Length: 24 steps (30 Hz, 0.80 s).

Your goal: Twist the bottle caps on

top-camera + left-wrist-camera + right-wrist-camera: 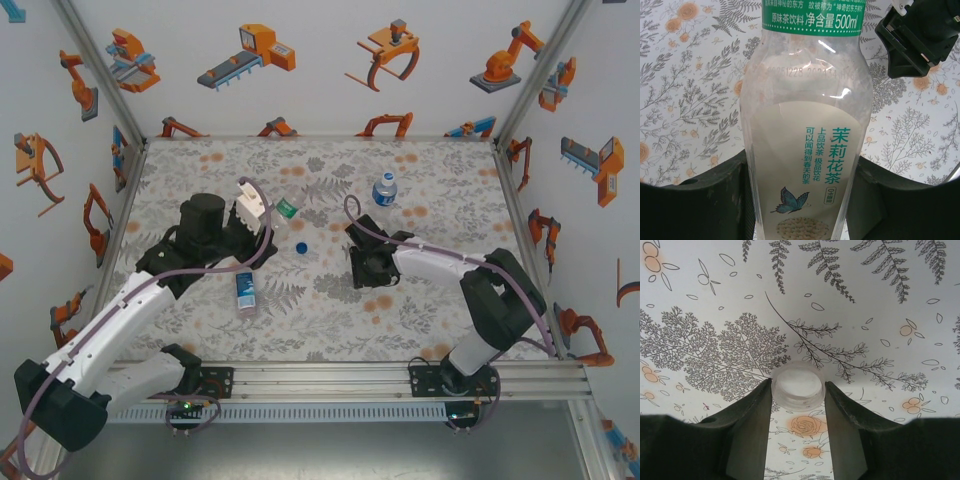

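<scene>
- Right gripper [799, 390]: pinched shut on a white cap [799, 382], one finger against each side, low over the floral table mat [865, 300]; impossible to tell whether resting on it or just clear.
- Left gripper [802, 200]: clamped round the lower body of the wide bottle [805, 125], pale label and green band facing the lens.
- Step in hand, by judgement: cap fetched, bottle held ready, the two not yet brought together; far end of the bottle pointing to the back right, mouth apparently bare.
- Next, probably: carry the cap across, square it to the mouth, seat it, then turn against a firm hold on the bottle; a tilted start risks crossed threads or a dropped cap.
- Overhead view: gives the gap between the two grippers, plus a blue cap [301, 248] loose on the mat between them, a slim bottle [245, 290] lying by the left arm, and a second slim bottle [386, 188] upright farther back.
- Right wrist view: makes the finger contact on the cap plain, too small to judge from above.
- Left wrist view: label print sharp, neck cropped off at the top.
</scene>
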Each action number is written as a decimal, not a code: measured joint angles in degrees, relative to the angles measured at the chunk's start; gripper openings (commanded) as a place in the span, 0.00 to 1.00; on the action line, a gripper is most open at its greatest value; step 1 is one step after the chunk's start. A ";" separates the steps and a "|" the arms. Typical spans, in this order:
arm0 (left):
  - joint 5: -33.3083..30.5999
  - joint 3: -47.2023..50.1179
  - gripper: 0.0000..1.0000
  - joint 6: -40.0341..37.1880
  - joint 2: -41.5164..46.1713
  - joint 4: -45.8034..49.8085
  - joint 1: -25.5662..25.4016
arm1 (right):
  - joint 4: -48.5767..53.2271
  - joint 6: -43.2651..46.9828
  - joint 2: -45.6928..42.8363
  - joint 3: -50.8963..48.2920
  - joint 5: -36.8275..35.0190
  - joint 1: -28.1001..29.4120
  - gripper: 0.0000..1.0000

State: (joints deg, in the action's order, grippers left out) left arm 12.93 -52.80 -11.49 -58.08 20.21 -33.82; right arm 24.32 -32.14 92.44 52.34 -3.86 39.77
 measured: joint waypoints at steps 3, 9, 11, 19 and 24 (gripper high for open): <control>-0.02 0.00 0.01 -0.02 -0.31 0.02 -0.22 | -0.17 0.13 0.02 0.00 0.31 0.00 0.50; 0.02 0.00 0.02 -0.04 -0.46 0.17 -0.66 | 1.25 0.31 -0.39 0.48 0.35 0.00 0.51; 0.02 0.00 0.02 -0.07 -0.52 0.17 -0.66 | 1.68 0.31 -1.18 0.66 0.42 0.00 0.51; -0.02 0.00 0.02 -0.26 -0.61 0.39 -0.70 | 1.73 0.24 -3.39 0.66 1.51 0.00 0.51; -0.04 0.00 0.02 -0.28 -0.61 0.42 -0.81 | 1.33 0.07 -3.39 0.66 2.08 0.00 0.51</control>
State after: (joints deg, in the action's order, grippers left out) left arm 12.88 -52.80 -11.77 -58.70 20.62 -34.63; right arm 25.65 -32.08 89.06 52.99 -1.78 39.77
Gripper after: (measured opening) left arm 0.548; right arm 0.511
